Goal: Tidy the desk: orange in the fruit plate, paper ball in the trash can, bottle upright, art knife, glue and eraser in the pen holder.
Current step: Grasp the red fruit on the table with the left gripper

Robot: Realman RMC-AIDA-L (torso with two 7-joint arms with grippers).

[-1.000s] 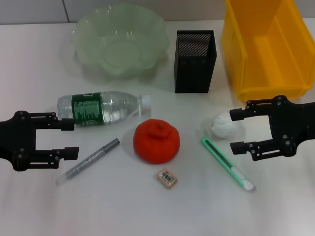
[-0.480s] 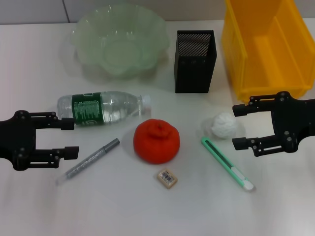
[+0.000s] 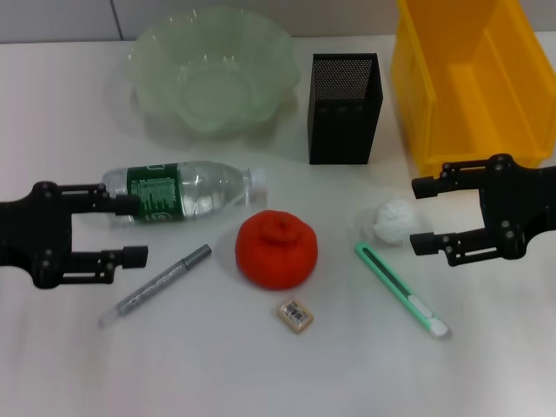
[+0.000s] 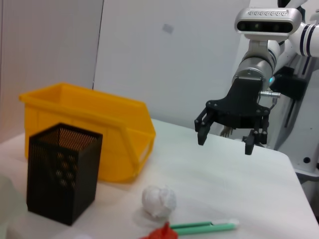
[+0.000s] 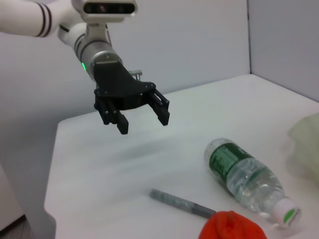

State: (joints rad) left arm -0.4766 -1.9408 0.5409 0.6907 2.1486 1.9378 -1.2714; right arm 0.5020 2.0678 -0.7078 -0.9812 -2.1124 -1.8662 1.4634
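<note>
Overhead, right tool (image 3: 420, 215) spread beside paper ball (image 3: 393, 221), left tool (image 3: 133, 228) spread.

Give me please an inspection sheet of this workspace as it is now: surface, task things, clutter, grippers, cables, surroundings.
Surface: white table, no spills seen.
Job's things: orange on the table, not in the green fruit plate; paper ball on the table, near the yellow bin; bottle lying on its side; art knife, grey glue pen and eraser on the table, outside the black pen holder.
Clutter: nothing seen.
Grippers: left gripper open, beside the bottle's base; right gripper open, beside the paper ball; neither holds anything.
Cables: a thin one at the right arm's wrist in the left wrist view.
Surroundings: plain grey walls.
</note>
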